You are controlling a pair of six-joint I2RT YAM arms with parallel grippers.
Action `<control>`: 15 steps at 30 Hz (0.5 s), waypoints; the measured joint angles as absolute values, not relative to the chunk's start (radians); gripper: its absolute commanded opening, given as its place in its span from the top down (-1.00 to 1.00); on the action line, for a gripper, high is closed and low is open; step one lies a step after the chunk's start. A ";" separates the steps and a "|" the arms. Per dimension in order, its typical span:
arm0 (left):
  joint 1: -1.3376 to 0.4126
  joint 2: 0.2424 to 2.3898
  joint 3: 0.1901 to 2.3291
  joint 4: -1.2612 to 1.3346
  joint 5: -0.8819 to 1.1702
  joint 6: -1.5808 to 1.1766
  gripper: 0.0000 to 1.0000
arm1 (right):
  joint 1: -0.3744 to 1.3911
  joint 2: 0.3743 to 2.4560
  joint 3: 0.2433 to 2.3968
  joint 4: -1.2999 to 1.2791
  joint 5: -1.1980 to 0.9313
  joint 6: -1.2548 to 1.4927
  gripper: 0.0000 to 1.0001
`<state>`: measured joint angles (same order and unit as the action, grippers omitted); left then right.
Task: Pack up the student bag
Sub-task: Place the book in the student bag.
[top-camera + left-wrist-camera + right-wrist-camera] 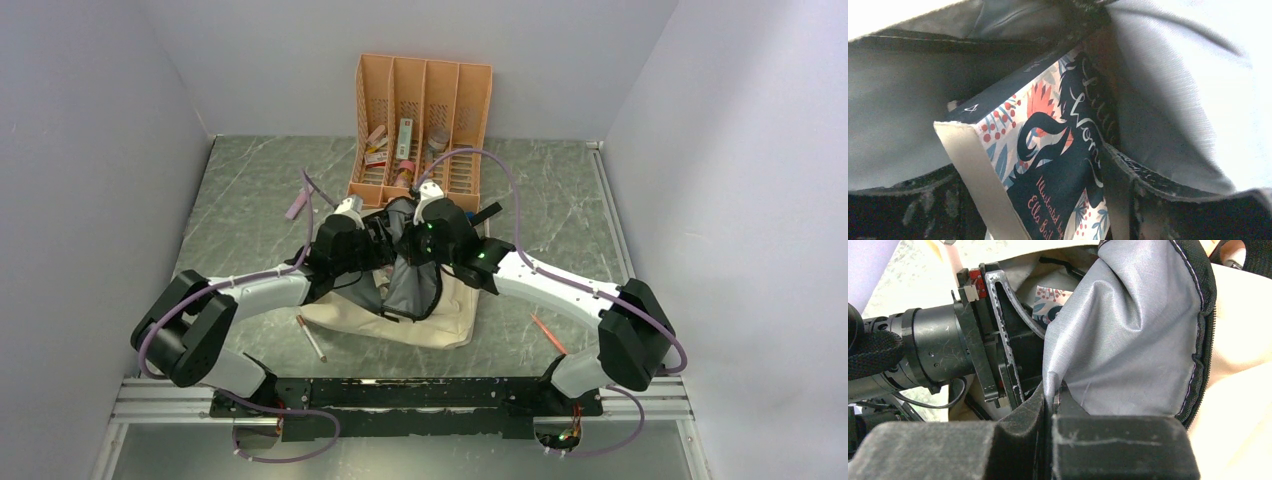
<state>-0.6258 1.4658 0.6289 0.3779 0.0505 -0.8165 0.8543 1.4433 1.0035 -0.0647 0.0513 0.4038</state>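
Note:
The student bag [440, 325], cream with a grey lining [1128, 330], lies in the middle of the table with its mouth held up. My right gripper [1050, 400] is shut on the edge of that lining and lifts it. My left gripper [1048, 200] reaches into the opening, its jaws wide apart on either side of a book [1058, 150]. The book has a navy illustrated cover and stands tilted inside the bag. From above, both grippers [350, 230] [432, 232] meet over the bag's mouth.
An orange slotted organiser [420, 110] stands just behind the bag, with small items in its slots. A pink pen [296, 205] lies at the back left. A white pen [311, 338] lies front left of the bag and a red pen [548, 333] front right.

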 measured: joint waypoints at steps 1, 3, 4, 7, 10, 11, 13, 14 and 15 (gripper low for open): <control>-0.626 1.462 0.632 0.356 0.046 -0.807 -0.58 | 0.854 1.443 1.003 -0.065 0.051 0.404 1.00; -0.626 1.449 0.641 0.311 0.037 -0.788 -0.76 | 0.852 1.443 1.003 -0.064 0.049 0.404 1.00; -0.626 1.441 0.646 0.291 0.033 -0.778 -0.84 | 0.851 1.443 1.003 -0.064 0.049 0.404 1.00; -0.626 1.408 0.666 0.216 -0.002 -0.746 -0.94 | 0.846 1.443 0.996 -0.057 0.045 0.404 1.00; -0.626 1.378 0.690 0.141 -0.029 -0.716 -0.94 | 0.843 1.443 0.991 -0.051 0.038 0.405 1.00; -0.626 1.369 0.695 0.123 -0.034 -0.709 -0.94 | 0.842 1.443 0.991 -0.050 0.036 0.405 1.00; -0.627 1.347 0.698 0.091 -0.043 -0.694 -0.93 | 0.840 1.443 0.990 -0.050 0.032 0.404 1.00; -0.627 1.332 0.698 0.067 -0.047 -0.687 -0.93 | 0.838 1.443 0.989 -0.049 0.030 0.404 1.00; -0.627 1.321 0.697 0.052 -0.049 -0.684 -0.94 | 0.837 1.443 0.988 -0.049 0.028 0.404 1.00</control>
<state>-0.6270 1.3212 0.6971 0.0517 -0.0490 -0.6842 0.8368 1.4433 0.9882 -0.0494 0.0280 0.4042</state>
